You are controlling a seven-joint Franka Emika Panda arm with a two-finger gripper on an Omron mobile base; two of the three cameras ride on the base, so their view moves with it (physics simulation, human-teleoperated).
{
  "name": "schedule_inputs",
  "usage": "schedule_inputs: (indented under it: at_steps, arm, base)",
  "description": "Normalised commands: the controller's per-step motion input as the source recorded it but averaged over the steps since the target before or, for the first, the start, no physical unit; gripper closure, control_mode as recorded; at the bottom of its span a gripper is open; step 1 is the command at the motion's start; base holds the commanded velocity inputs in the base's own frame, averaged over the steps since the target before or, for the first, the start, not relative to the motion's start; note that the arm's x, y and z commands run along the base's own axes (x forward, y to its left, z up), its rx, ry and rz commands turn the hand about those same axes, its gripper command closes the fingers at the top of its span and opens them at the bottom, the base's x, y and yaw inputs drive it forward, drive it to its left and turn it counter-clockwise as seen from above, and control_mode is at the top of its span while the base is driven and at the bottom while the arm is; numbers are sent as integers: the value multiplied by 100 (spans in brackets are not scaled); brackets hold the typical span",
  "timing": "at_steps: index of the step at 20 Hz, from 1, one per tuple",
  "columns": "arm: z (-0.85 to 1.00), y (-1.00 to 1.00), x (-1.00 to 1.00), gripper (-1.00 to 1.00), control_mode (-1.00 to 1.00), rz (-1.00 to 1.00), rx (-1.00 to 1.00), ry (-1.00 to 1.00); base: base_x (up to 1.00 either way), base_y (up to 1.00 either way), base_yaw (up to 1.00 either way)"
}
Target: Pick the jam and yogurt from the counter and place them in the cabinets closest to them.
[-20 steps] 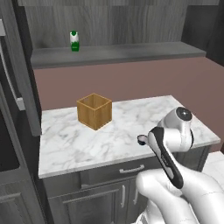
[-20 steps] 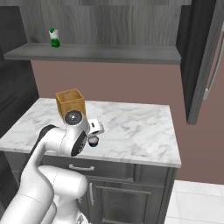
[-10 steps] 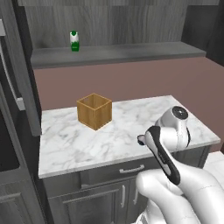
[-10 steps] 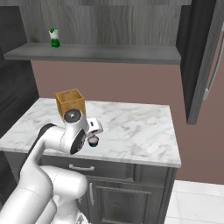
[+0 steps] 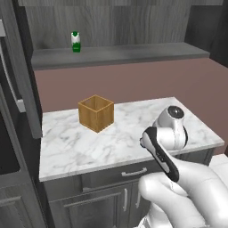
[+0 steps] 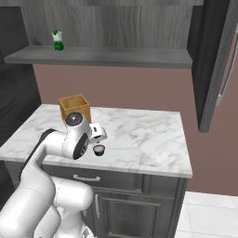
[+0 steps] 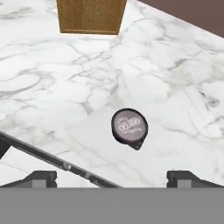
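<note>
The yogurt [image 7: 129,127], a small dark cup with a grey printed lid, stands on the white marble counter [image 7: 52,87] near its front edge. In the right base view the yogurt [image 6: 99,149] sits just below the hand. My gripper [image 7: 114,179] hovers above it, open, with the fingertips [image 7: 41,177] far apart and nothing between them; the cup lies slightly ahead of the gap. The grey shelf of the wall cabinets [image 5: 116,55] runs above the counter [image 5: 89,142]. The jam is out of view.
A square wooden box [image 5: 95,113] stands at the back left of the counter, also the wooden box [image 7: 91,15] ahead of the hand. A green bottle [image 5: 76,41] stands on the shelf's left end. An open dark cabinet door [image 6: 214,65] hangs on the right.
The arm's wrist has shifted slightly left and up in the left base view. The yogurt and the box have stayed put.
</note>
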Motion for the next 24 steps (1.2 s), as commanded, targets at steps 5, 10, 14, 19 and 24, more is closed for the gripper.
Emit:
schedule_inputs:
  at_steps: [5, 10, 14, 19, 24]
  arm:
    - [-21, 0, 1, -100, -100, 0, 0, 0]
    - [-37, 0, 6, -100, -100, 0, 0, 0]
    - [-39, 2, 16, -100, -100, 0, 0, 0]
    - [-58, 10, 16, -100, -100, 0, -1, -6]
    - [-53, 8, 6, -100, -100, 0, -1, -9]
  base:
    - [0, 0, 0]
    - [0, 0, 0]
    - [0, 0, 0]
    - [0, 0, 0]
    - [0, 0, 0]
